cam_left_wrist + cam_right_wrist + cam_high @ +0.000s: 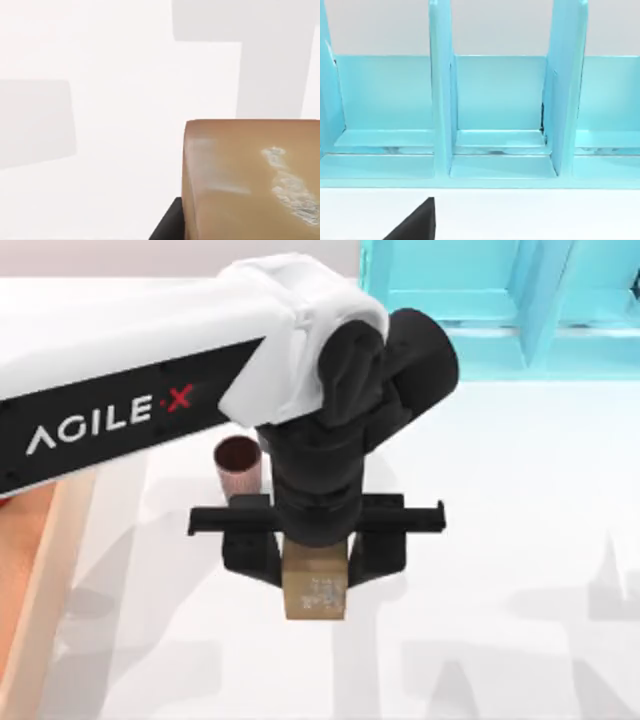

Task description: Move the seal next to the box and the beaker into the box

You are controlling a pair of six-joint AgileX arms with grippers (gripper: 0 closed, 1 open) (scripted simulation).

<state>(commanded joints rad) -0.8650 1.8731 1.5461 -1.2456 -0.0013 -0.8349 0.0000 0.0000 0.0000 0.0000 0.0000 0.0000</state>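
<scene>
Left tool (315, 565) clamped on the seal (315, 595) at frame centre; beaker (238, 466) upper left; right tool's state cannot be told.

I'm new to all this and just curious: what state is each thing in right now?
left gripper: shut on the seal, above the table's middle
seal: held upright between the fingers
beaker: upright on the table, outside the box
box: at the table's left edge
shelf unit: compartments open

Bright, even light floods the white table (520, 540). Soft grey shadows spread on it below and to both sides of the left gripper (315, 565), perhaps cast from overhead. The seal (250, 180) looms large, slightly soft-edged.
</scene>
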